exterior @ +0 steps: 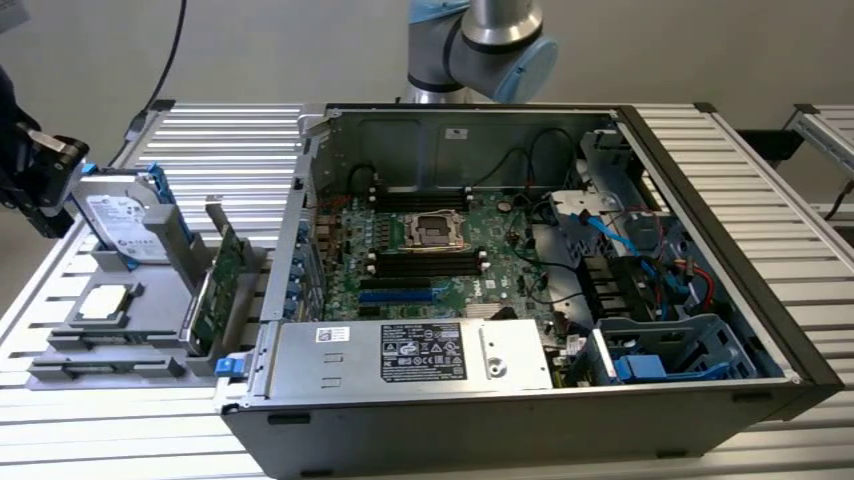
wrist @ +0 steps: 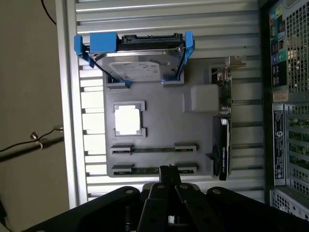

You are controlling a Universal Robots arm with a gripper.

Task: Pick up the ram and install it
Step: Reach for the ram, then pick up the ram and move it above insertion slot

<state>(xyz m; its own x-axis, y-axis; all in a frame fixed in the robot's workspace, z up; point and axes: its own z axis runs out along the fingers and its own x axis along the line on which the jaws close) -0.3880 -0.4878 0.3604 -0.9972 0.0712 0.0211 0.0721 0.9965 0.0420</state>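
Ram [wrist: 145,170] is taken to be the thin dark-green strip standing on edge in the holder nearest the gripper [wrist: 169,170], on a grey tray [wrist: 164,121] beside the open computer case [exterior: 534,440]. Seen edge-on, it cannot be made out with full certainty, and a similar strip seems to sit in the second holder [wrist: 152,149] just beyond. The gripper is seen closed, its two fingers pressed together with nothing between them, hovering over the near holder. The step in hand is judged to be the approach for the pick. For it to be done well, the fingers should be parted before any descent and lined up so that the flat faces of the stick are pinched near its middle. The lift should be kept straight up, so the stick is not bent against the holder's end blocks. Farther along the tray a square processor chip [wrist: 128,120] is laid flat, and beyond it a silver hard drive [wrist: 137,67] is held in a blue bracket. A taller expansion card [wrist: 223,121] stands at the tray's edge toward the case and should be given room. Inside the case, black memory slots [exterior: 424,263] are seen on the motherboard [exterior: 400,285].
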